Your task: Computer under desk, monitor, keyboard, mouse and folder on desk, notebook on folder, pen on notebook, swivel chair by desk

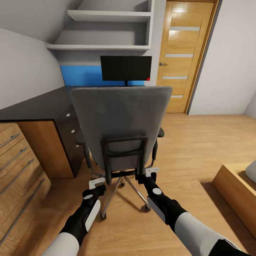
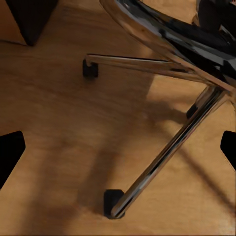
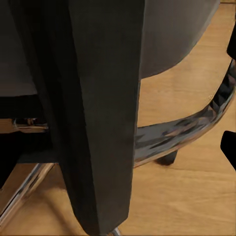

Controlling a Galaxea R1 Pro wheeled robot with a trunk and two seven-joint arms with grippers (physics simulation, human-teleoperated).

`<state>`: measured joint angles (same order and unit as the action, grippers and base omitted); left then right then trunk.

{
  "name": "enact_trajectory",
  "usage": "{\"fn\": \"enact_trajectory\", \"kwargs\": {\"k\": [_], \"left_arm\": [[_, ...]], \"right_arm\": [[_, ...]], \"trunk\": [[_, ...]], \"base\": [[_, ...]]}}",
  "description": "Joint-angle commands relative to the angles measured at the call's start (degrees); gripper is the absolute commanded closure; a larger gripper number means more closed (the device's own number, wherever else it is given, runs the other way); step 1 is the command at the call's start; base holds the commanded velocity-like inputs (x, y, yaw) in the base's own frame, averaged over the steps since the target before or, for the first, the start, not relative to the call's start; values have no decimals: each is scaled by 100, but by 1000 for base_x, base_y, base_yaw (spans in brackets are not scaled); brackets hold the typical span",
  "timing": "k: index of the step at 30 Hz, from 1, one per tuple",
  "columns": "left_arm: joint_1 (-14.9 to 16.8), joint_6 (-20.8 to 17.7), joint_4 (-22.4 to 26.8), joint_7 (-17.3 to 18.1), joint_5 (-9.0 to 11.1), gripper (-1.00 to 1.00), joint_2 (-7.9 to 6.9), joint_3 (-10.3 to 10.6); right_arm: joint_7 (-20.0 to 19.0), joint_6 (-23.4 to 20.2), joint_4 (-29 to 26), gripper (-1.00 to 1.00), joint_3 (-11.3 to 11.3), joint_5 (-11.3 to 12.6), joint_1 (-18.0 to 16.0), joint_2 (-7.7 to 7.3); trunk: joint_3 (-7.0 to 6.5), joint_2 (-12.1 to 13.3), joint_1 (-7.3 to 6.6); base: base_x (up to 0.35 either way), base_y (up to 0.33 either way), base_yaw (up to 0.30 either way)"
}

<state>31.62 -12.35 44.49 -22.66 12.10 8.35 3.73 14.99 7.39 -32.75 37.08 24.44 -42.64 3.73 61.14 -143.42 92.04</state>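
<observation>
Scene: an attic bedroom with pale grey sloped walls and an oak plank floor (image 1: 199,142), where the robot stands directly behind the grey upholstered swivel chair (image 1: 121,121).
Chair: its tall back faces the camera; its chrome five-star base (image 2: 167,147) rests on the floor just beside the glossy black L-shaped table (image 1: 39,105).
Monitor: the wide flat black screen (image 1: 126,68) already stands on the table top, beyond the chair.
Left gripper (image 1: 96,182): low beside the chair's base, fingers spread apart and holding nothing.
Right gripper (image 1: 152,171): close against the black frame of the chair back (image 3: 98,113), fingers apart, nothing held.
Done: monitor on the table, as far as can be seen.
Hidden: the chair seat is blocked by the backrest, so whether the folder lies there cannot be told.
Left to do: judging from here, keyboard, mouse, folder, notebook and pen placements remain, plus the final parking of the chair.
</observation>
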Motion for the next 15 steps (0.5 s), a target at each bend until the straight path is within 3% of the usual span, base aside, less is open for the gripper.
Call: {"fn": "enact_trajectory", "kwargs": {"k": [1, 15], "left_arm": [[0, -21, 9, -46, 47, -100, -4, 23], [1, -29, 7, -46, 47, -100, -25, 22]], "right_arm": [[39, 34, 4, -100, 45, 61, -8, -4], [39, 34, 6, -100, 45, 61, -8, -4]], "trunk": [[5, -2, 2], [5, -2, 2]], "base": [[319, 0, 0], [320, 0, 0]]}}
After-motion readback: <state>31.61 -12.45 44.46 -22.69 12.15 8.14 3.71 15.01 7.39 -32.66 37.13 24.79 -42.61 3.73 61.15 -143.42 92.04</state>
